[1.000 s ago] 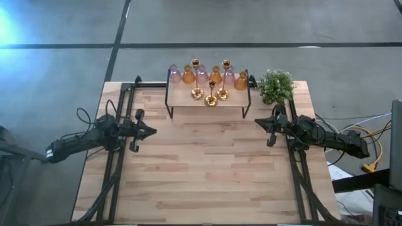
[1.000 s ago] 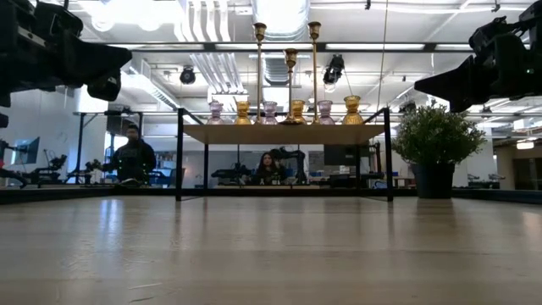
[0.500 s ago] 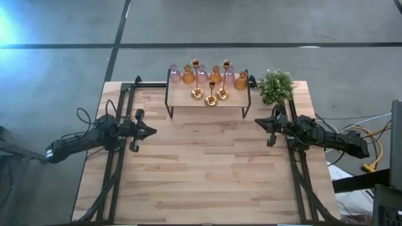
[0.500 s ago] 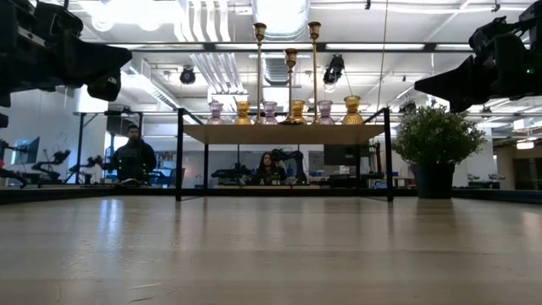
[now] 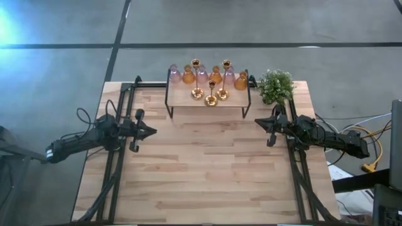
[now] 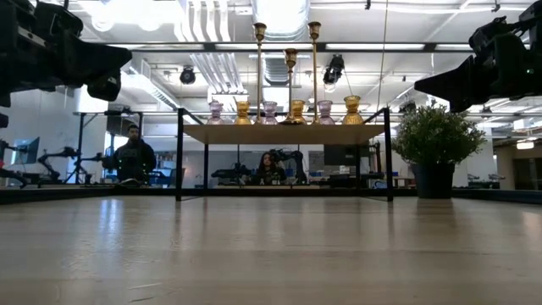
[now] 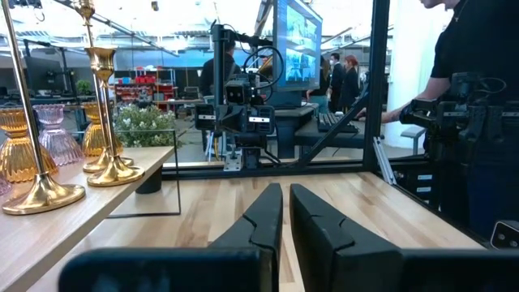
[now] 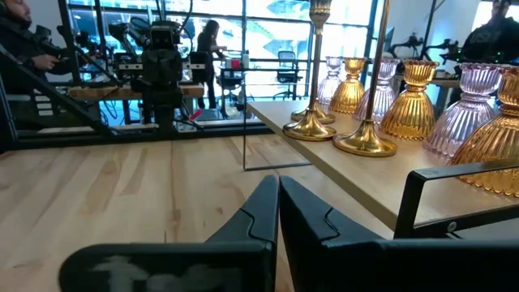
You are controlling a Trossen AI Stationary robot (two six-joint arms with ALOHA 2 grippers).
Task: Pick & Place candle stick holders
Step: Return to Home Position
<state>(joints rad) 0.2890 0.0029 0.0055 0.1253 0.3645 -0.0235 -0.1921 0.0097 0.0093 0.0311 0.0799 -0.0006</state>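
Observation:
Several amber and pink glass holders (image 5: 188,75) and three gold candlesticks (image 5: 211,99) stand by their bases on a small raised shelf (image 5: 207,103) at the table's far middle; they also show in the low view (image 6: 288,110). My left gripper (image 5: 152,131) is shut and empty above the table's left side, its fingertips close together in its wrist view (image 7: 285,195). My right gripper (image 5: 257,123) is shut and empty above the right side, as its wrist view (image 8: 276,183) shows. Both point toward the table's middle.
A green potted plant (image 5: 275,86) stands at the far right corner, beside the shelf's right end. The shelf has thin black legs (image 6: 179,157). Bare wooden tabletop (image 5: 207,169) lies between the arms and toward the near edge. People (image 6: 134,157) show beyond the table.

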